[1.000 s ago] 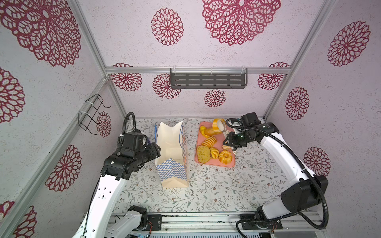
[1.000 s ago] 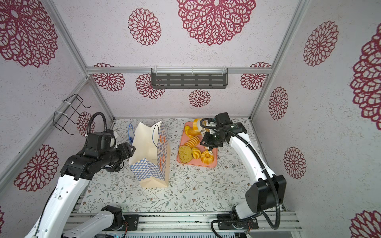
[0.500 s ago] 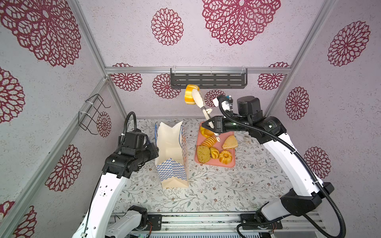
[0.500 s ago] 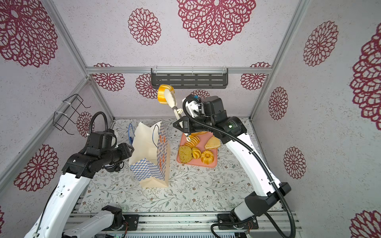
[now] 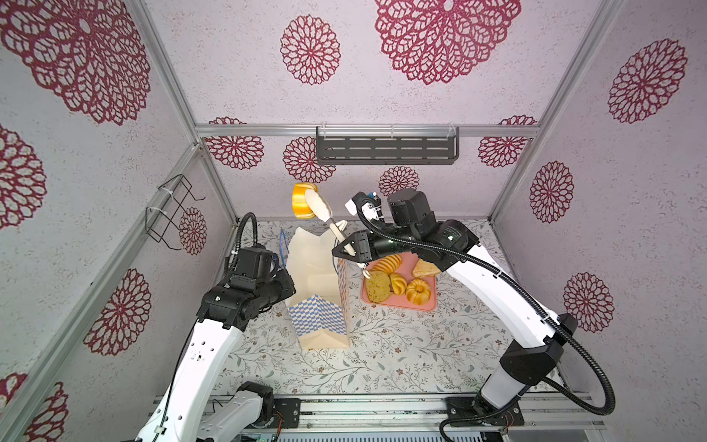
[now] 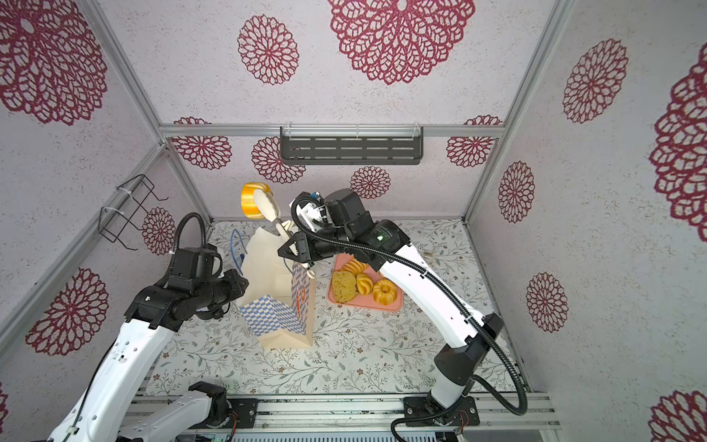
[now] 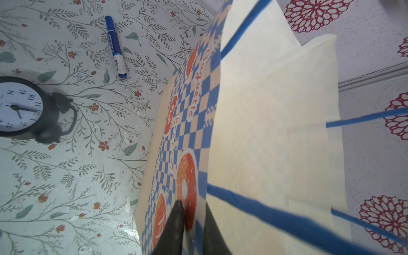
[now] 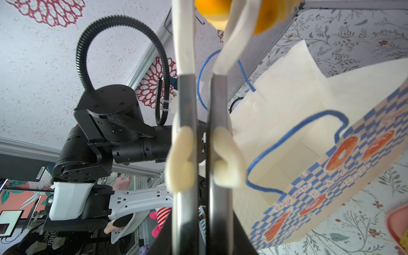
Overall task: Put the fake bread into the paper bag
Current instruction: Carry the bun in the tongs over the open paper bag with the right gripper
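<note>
Here the right gripper [image 5: 344,250] is clamped on cream tongs [image 5: 336,229], which pinch one bread [image 5: 300,201] high up, above centre in both top views, seemingly over the far rim of the bag [image 5: 317,268]. The left gripper [image 7: 192,206] straddles the bag's wall, jaws close together; whether they pinch it I cannot tell. Done well, the bread comes squarely over the open mouth and sinks inside before the tongs let go. More bread waits on the tray [image 5: 398,305].

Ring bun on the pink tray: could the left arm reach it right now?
Probably not. The left hand grips the paper bag by its wall, and the bag stands between that arm and the ring bun on the pink tray; the right arm also hangs over the tray.
</note>
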